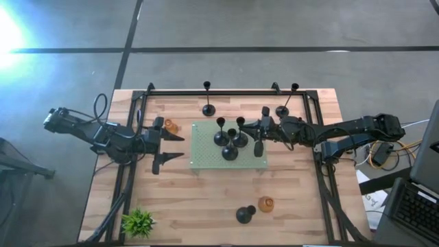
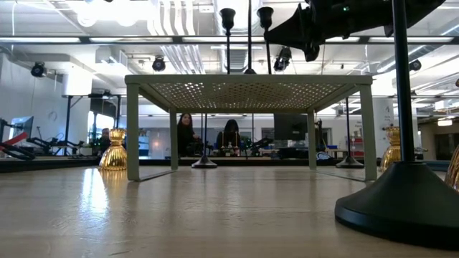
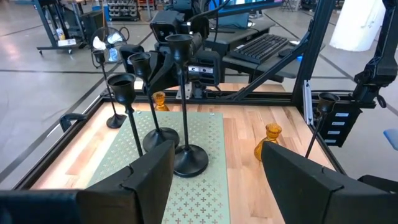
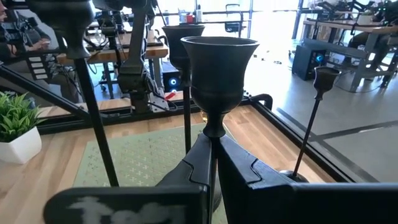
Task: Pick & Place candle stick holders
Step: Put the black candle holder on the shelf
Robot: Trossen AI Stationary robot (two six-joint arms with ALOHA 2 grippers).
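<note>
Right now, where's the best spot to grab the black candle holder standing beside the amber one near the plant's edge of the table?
I'd take the thin upright stem of the black candle holder, just above its domed base, which is too wide and sloped. Come level from the left arm's side: the amber holder crowds the other side, and the left gripper has open jaws.
</note>
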